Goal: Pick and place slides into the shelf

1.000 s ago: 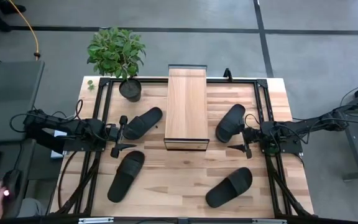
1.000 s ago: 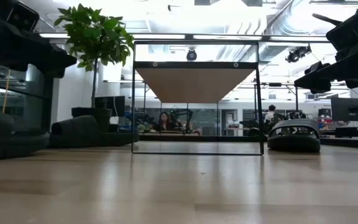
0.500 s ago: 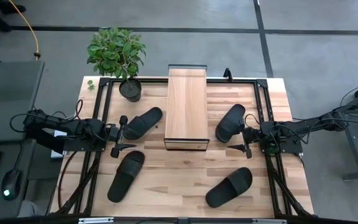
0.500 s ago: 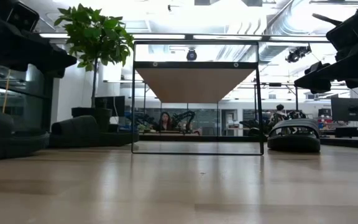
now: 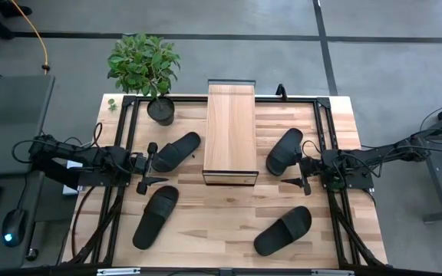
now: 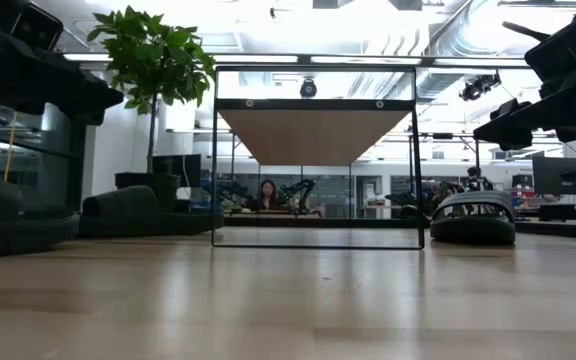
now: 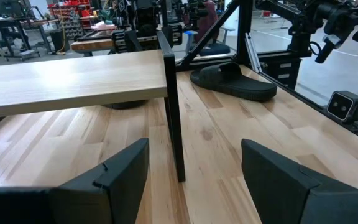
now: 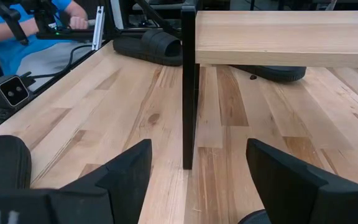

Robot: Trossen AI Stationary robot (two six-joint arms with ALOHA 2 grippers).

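The light-wood shelf (image 5: 231, 132) stands mid-table on its dark frame legs. Four black slides lie sole-down on the tabletop: far-left (image 5: 176, 151), near-left (image 5: 156, 216), far-right (image 5: 285, 150) and near-right (image 5: 282, 231). My left gripper (image 5: 146, 169) hovers open just left of the far-left slide. It points at the shelf's near end (image 7: 73, 81), with the near-right slide beyond. My right gripper (image 5: 305, 175) hovers open beside the far-right slide's near end. It faces the shelf's leg (image 8: 189, 93), and a slide (image 8: 148, 45) lies past that leg.
A potted plant (image 5: 148, 73) stands at the table's far-left corner. Dark frame rails (image 5: 126, 146) run along the left and right sides of the table. Bare wood (image 5: 221, 211) lies between the two near slides. A person in blue (image 8: 48, 25) sits beyond the table's left side.
A person's hand beside the table's near-left corner has drawn out of the high view. Both arms, the slides and the shelf have kept still.
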